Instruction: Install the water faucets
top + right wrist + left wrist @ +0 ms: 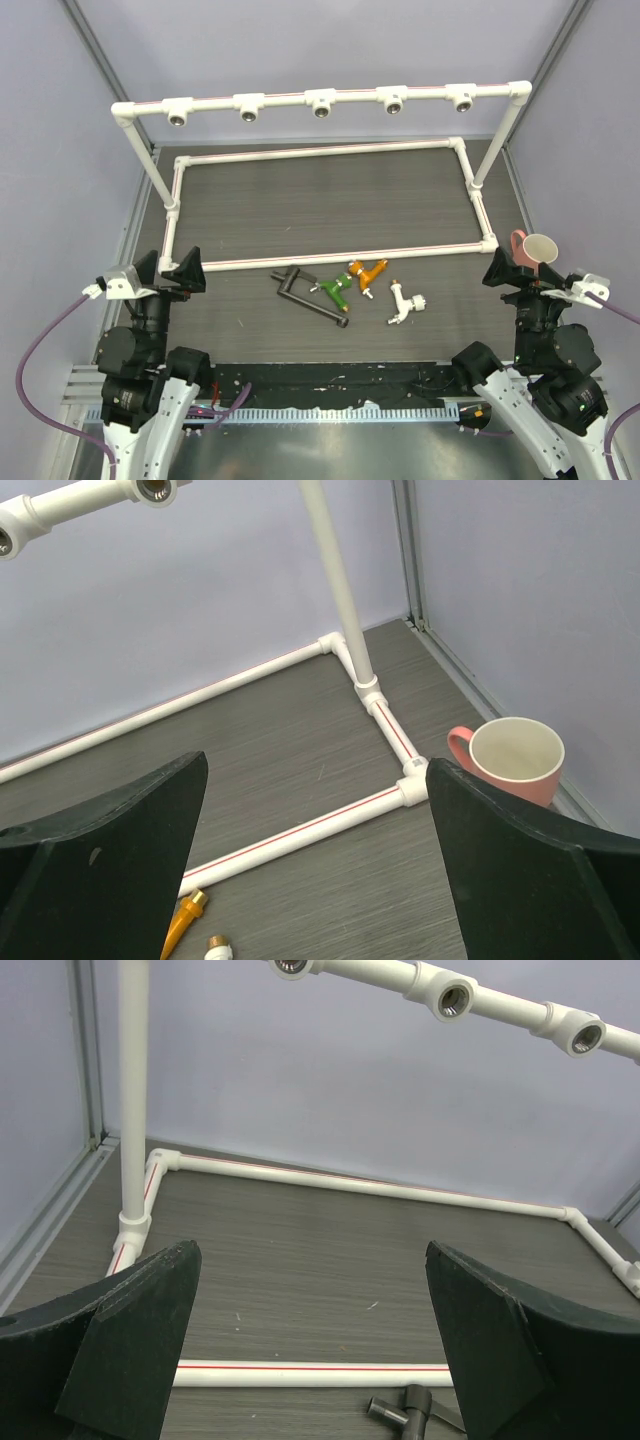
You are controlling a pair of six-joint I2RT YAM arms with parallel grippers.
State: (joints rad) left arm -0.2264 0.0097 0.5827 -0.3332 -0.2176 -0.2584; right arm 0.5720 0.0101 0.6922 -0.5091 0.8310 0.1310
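Observation:
Four water faucets lie loose on the dark table just in front of the pipe frame's near rail: a black one (305,293) with a long tube, a green one (335,289), an orange one (371,272) and a white one (404,303). The white pipe frame's top bar (320,103) carries several empty tee sockets. My left gripper (168,268) hovers open at the frame's near left corner, nothing between its fingers (310,1250); the black faucet's end (415,1407) shows low in its view. My right gripper (515,270) is open and empty (316,765), right of the faucets, with the orange (180,925) and white (215,948) tips at its lower left.
A pink mug (535,250) stands beside the frame's near right corner, close to my right gripper, also seen as the mug (515,760) in the right wrist view. The frame's base rectangle (330,255) lies flat on the table, with uprights at both ends. Lilac walls enclose the table.

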